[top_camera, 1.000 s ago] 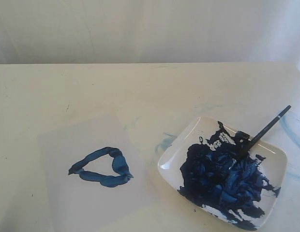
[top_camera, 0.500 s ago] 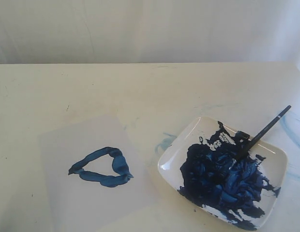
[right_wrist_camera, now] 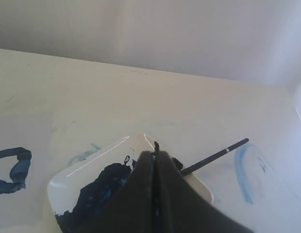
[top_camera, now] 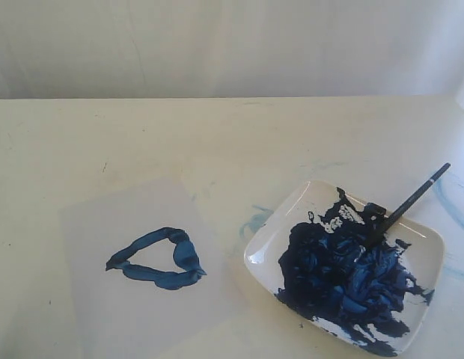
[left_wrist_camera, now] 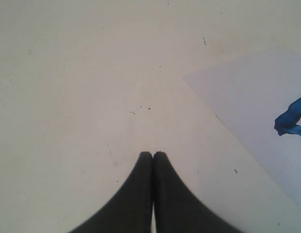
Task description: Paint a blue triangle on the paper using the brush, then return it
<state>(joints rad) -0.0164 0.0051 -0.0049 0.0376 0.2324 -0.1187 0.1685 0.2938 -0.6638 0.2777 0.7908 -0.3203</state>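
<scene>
— Why is the brush (top_camera: 411,200) propped like that?

— Its tip is down in the paint and its handle leans out over the rim of the dish (top_camera: 292,200). I'd say that's its resting place, so the job looks done. The blue triangle (top_camera: 159,259) is a closed outline on the paper (top_camera: 127,217), well apart from the dish.

— And the arms?

— Neither shows in the exterior view. Its own wrist view shows the right end effector (right_wrist_camera: 154,153) pinched together and empty above the dish, with the brush lying clear of it. The left end effector (left_wrist_camera: 153,154) is pressed together too, holding nothing, over bare surface (left_wrist_camera: 82,73) beside the paper's corner.

— Anything you can't make out?

— The bristles are lost in the dark paint. The dish's near corner and the paper's lower edge run out of frame.
</scene>
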